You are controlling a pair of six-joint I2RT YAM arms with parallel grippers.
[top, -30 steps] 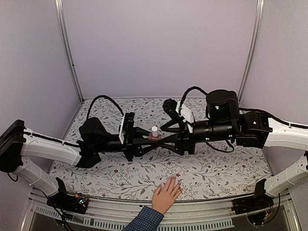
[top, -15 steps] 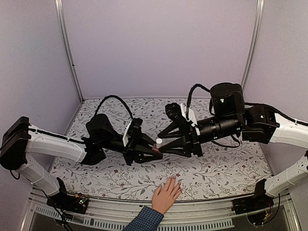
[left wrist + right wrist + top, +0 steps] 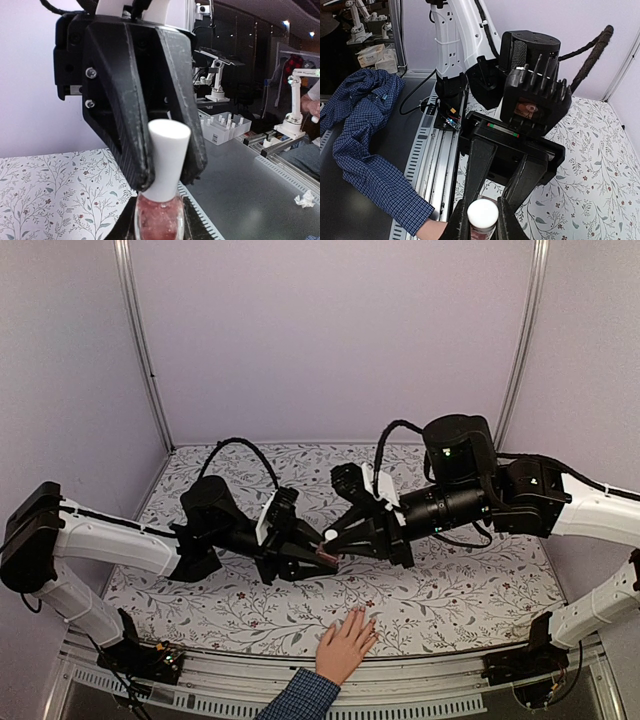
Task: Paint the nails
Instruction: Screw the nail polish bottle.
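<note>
Uncapping small pink glass bottle (image 3: pixel 159 220): clamping its body with left gripper (image 3: pixel 320 560), pinching its white tapered cap (image 3: pixel 168 155) with right gripper (image 3: pixel 481 225); next, likely twisting cap free.

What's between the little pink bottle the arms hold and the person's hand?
Nothing; the top view shows only bare floral table cover between the bottle and the hand.

From overhead I see my two arms meeting above the middle of the floral-patterned table (image 3: pixel 450 590). My left gripper (image 3: pixel 318 558) clamps a small pink bottle (image 3: pixel 326 552), and my right gripper (image 3: pixel 336 538) is pinched on its white cap (image 3: pixel 330 535). A person's hand (image 3: pixel 345 645) lies flat at the near edge, blue checked cuff (image 3: pixel 300 695) behind it; the nails (image 3: pixel 358 613) are too small to judge
</note>
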